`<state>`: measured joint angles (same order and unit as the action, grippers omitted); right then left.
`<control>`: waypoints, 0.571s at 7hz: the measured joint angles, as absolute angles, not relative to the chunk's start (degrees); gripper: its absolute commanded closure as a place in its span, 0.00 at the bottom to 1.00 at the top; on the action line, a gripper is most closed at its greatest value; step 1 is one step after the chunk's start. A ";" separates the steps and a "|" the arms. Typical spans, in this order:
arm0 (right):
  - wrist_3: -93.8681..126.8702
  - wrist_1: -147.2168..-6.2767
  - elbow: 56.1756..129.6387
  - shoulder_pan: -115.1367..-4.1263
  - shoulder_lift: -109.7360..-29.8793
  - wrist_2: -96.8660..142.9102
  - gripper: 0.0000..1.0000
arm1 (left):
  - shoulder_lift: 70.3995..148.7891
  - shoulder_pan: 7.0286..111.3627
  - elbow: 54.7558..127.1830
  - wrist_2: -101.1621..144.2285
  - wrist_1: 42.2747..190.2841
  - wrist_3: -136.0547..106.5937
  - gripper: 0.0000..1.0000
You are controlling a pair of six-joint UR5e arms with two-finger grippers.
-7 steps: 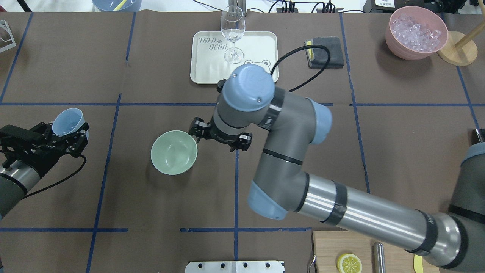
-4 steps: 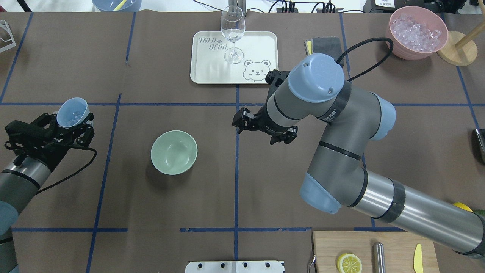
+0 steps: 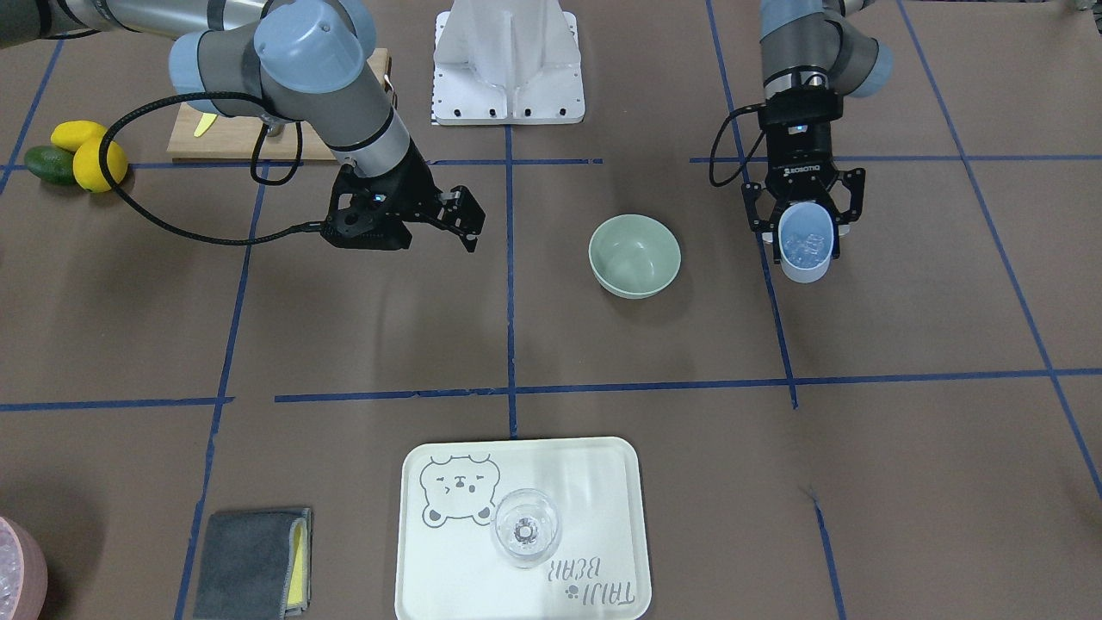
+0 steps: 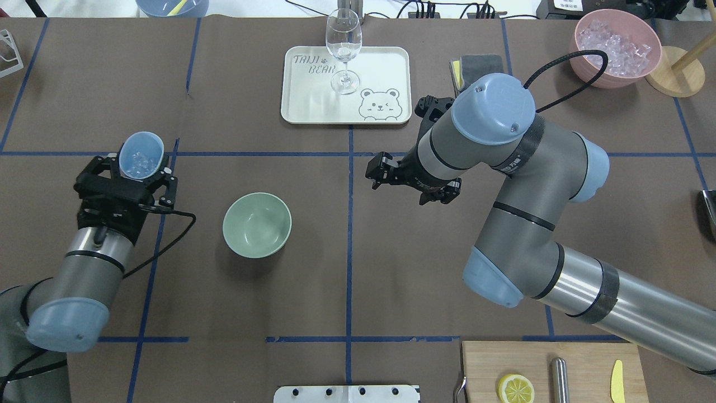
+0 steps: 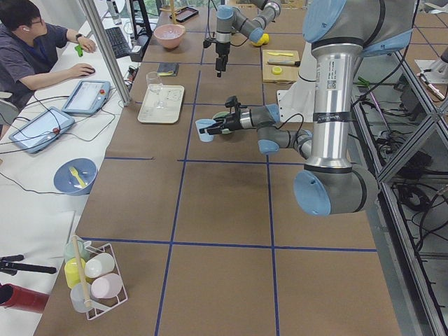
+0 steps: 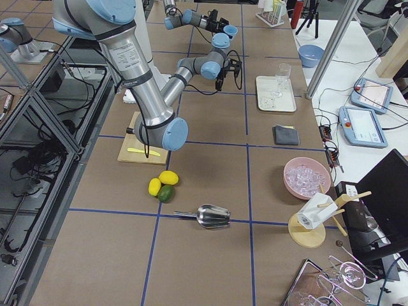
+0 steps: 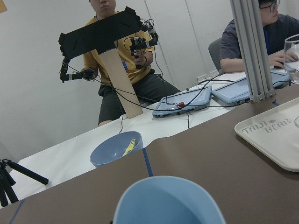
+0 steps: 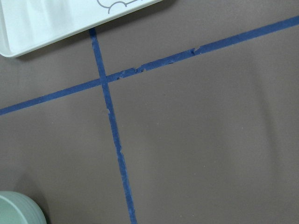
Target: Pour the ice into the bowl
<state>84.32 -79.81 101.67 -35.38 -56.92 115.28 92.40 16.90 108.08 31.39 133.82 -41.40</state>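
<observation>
The pale sage-green bowl stands upright and holds nothing, left of the table's middle; it also shows in the front view and at the bottom left corner of the right wrist view. My left gripper is shut on a light blue cup, held off the table to the left of the bowl. Clear ice lies inside the cup. The cup's rim fills the bottom of the left wrist view. My right gripper is open and holds nothing, right of the bowl, pointing down at the table.
A white tray with a wine glass sits at the far middle. A pink bowl of whitish pieces and a grey cloth are far right. A cutting board with a lemon slice lies near right.
My left gripper has carried the cup to the right, closer to the bowl. My right gripper has left the bowl's rim and moved right and farther away.
</observation>
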 measured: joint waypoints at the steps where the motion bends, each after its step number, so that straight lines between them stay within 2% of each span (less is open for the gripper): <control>1: 84.08 -79.81 101.68 -35.65 -57.08 115.22 0.00 | 95.11 14.56 108.13 29.01 126.63 -41.35 1.00; 4: 83.75 -79.78 101.55 -35.80 -57.36 114.98 0.00 | 100.20 10.17 108.12 22.75 111.16 -31.06 1.00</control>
<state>83.75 -79.78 101.55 -35.80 -57.36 114.98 100.20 10.17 108.12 22.75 111.16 -31.06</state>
